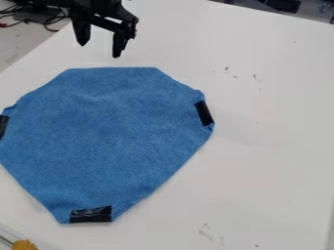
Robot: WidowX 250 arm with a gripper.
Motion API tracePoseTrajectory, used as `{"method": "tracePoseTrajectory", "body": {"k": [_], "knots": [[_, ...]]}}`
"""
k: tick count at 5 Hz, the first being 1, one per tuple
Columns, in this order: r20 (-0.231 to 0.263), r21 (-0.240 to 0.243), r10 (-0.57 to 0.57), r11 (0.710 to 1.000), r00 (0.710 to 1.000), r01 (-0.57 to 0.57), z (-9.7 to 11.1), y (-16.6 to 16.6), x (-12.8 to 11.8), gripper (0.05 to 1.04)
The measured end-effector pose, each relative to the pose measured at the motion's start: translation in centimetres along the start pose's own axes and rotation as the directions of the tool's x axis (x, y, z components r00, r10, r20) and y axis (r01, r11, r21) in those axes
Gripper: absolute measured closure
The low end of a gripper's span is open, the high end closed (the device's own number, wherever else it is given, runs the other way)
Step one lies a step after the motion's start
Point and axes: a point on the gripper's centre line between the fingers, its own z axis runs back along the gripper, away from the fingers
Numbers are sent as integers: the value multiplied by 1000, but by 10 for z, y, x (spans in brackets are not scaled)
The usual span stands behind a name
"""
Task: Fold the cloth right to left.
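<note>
Cloth is lying pretty flat on the white tabletop, blue, with its corners tucked in and black tape on the right, left and bottom edges. The hand hangs just past the cloth's top edge, fingers spread apart, nothing between them, not touching the fabric.

1. No text, label, brand, number or sign can be read.
</note>
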Motion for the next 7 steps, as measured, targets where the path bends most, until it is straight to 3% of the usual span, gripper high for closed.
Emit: {"method": "tracePoseTrajectory", "body": {"k": [1,2,4,7], "knots": [[-34,-5,-6,1000,999,5,-12,-4,-4,85],[-37,-1,-26,1000,999,26,-16,-13,-6,85],[-77,-50,16,999,997,-19,-19,-76,5,85],[-106,-169,35,984,994,-53,-12,-148,-3,85]]}}
